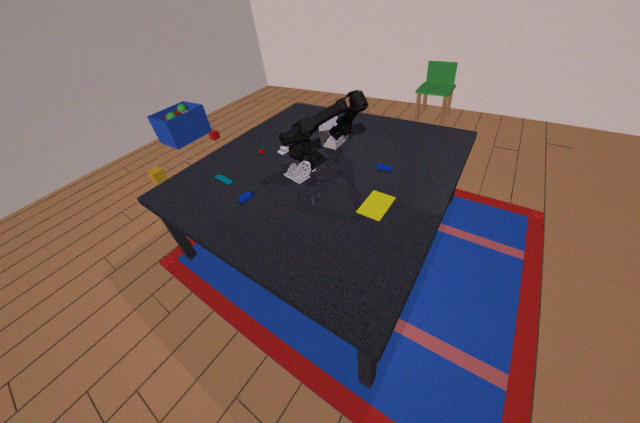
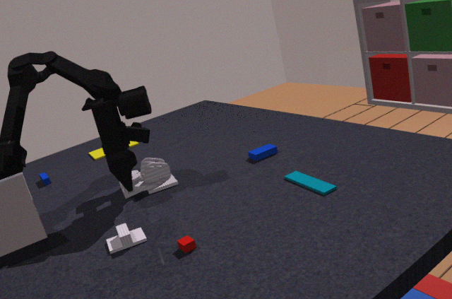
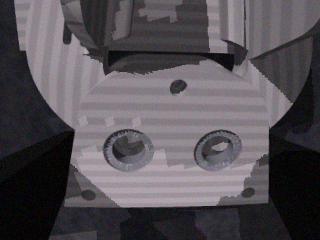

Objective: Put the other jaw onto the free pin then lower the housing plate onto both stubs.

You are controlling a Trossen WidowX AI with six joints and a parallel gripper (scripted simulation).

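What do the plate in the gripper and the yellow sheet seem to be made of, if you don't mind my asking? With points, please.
Plate (image 3: 172, 112): probably matt, 3D-printed plastic; bands run across its pale face, though they could be shading.
Yellow sheet (image 1: 376, 205) (image 2: 96, 153): matt, perhaps plastic or card; flat, even colour without grain.

On the surface (image 1: 310, 247) (image 2: 292, 223): two blue blocks (image 1: 245, 197) (image 2: 263, 152), one red cube (image 1: 261, 152) (image 2: 186, 244), one teal strip (image 1: 223, 179) (image 2: 309, 182), one yellow sheet (image 1: 376, 205) (image 2: 97, 153). Beyond it: one green chair (image 1: 441, 73), one blue bin (image 1: 187, 127), two floor cubes (image 1: 157, 174), four visible storage boxes (image 2: 390, 80).
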